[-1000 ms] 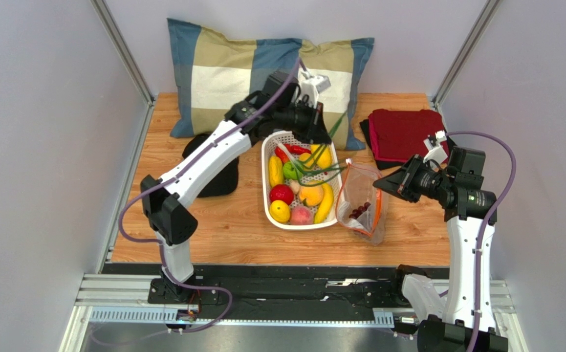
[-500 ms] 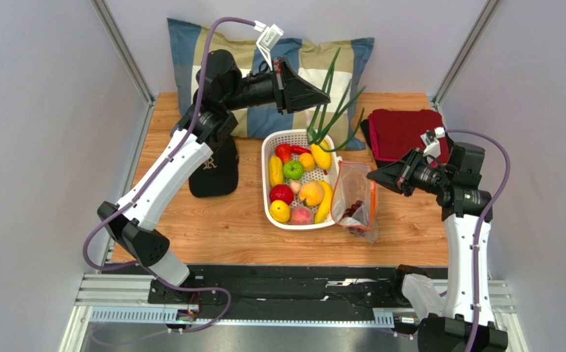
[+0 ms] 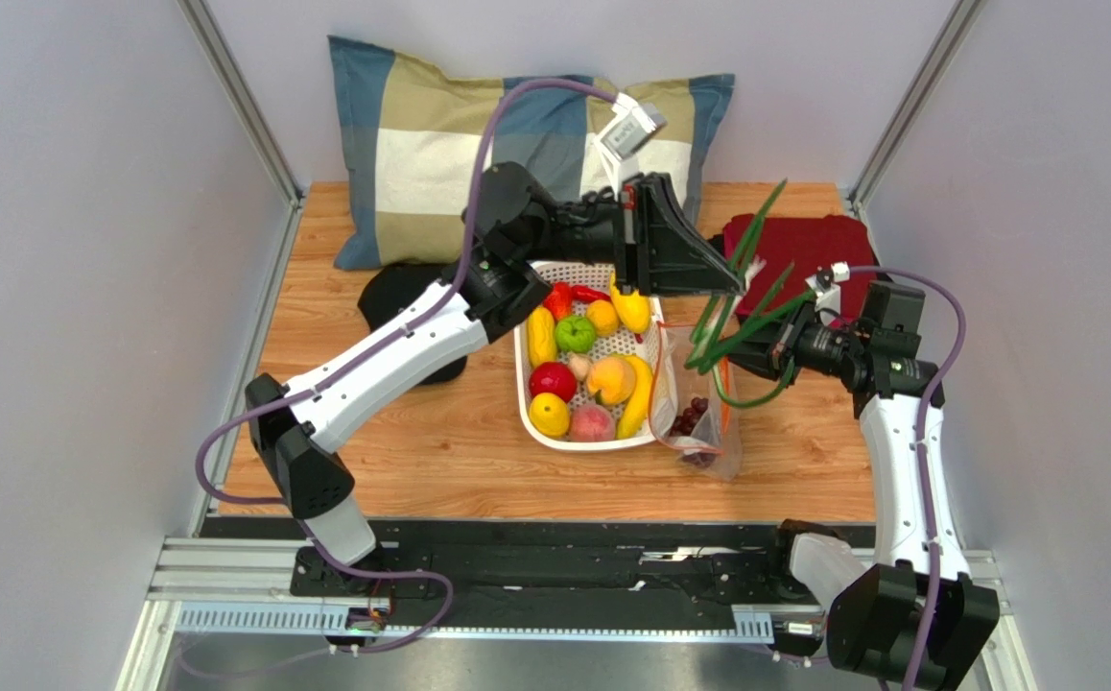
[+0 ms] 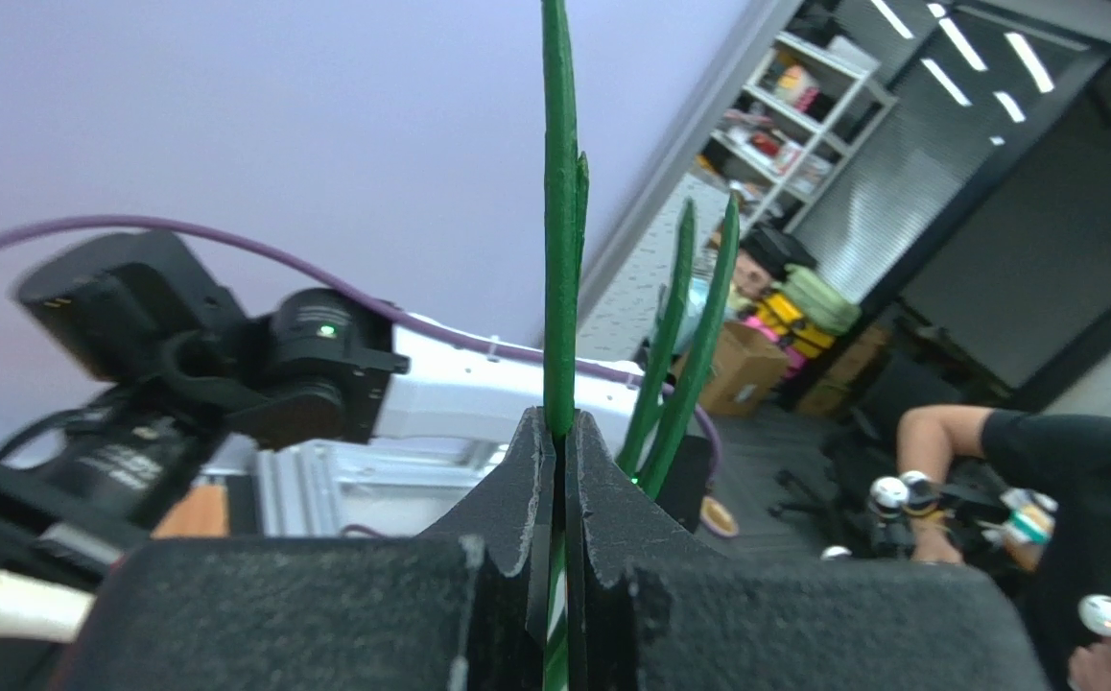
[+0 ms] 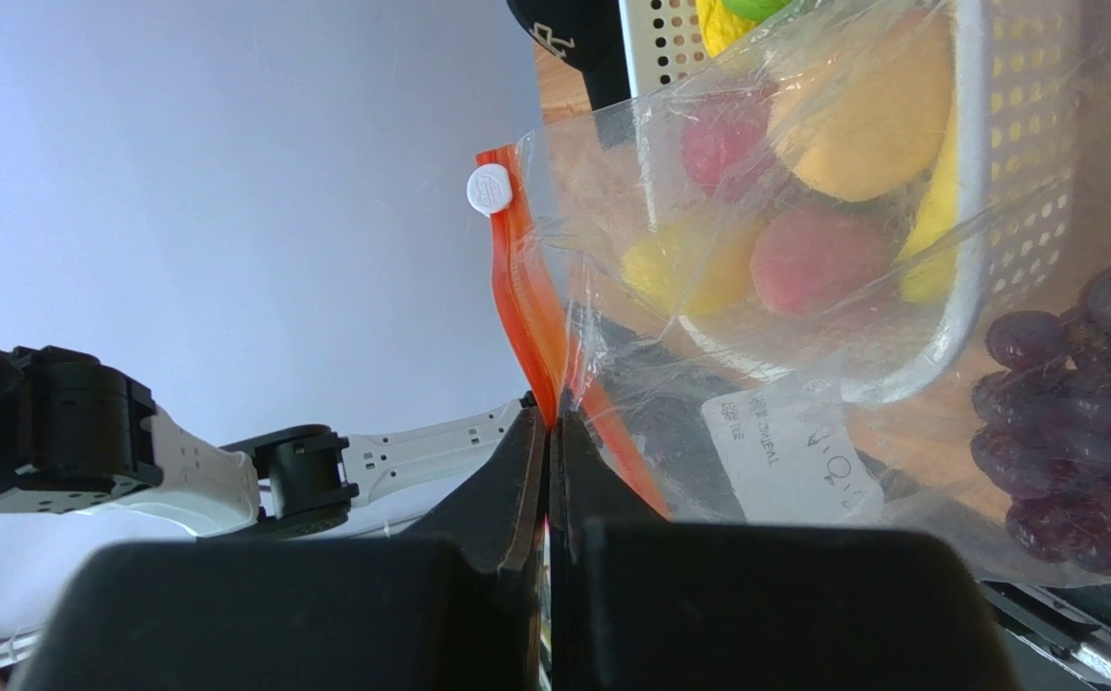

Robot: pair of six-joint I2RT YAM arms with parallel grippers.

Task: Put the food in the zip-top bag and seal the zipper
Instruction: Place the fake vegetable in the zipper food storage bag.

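Note:
My left gripper (image 3: 729, 279) is shut on a bunch of green scallions (image 3: 749, 295), held in the air above the zip-top bag (image 3: 691, 411). In the left wrist view the scallions (image 4: 561, 216) stick up from between the closed fingertips of the left gripper (image 4: 559, 426). My right gripper (image 5: 550, 418) is shut on the orange-red zipper (image 5: 523, 295) at the bag's mouth. The clear bag (image 5: 835, 231) holds dark purple grapes (image 5: 1080, 403) and bears a white label (image 5: 792, 449). Red apple (image 3: 553, 380), orange (image 3: 609, 380) and peach (image 3: 592, 422) lie in the white basket (image 3: 523, 360).
A checked pillow (image 3: 432, 144) leans on the back wall. A folded red cloth (image 3: 807, 248) lies at the back right, behind my right gripper (image 3: 785, 354). A black cap (image 3: 391, 288) sits left of the basket, partly under my left arm. Grey walls close both sides.
My left arm has lifted the scallions out of the basket and swung them right, over the bag. The right gripper keeps its hold on the bag's mouth.

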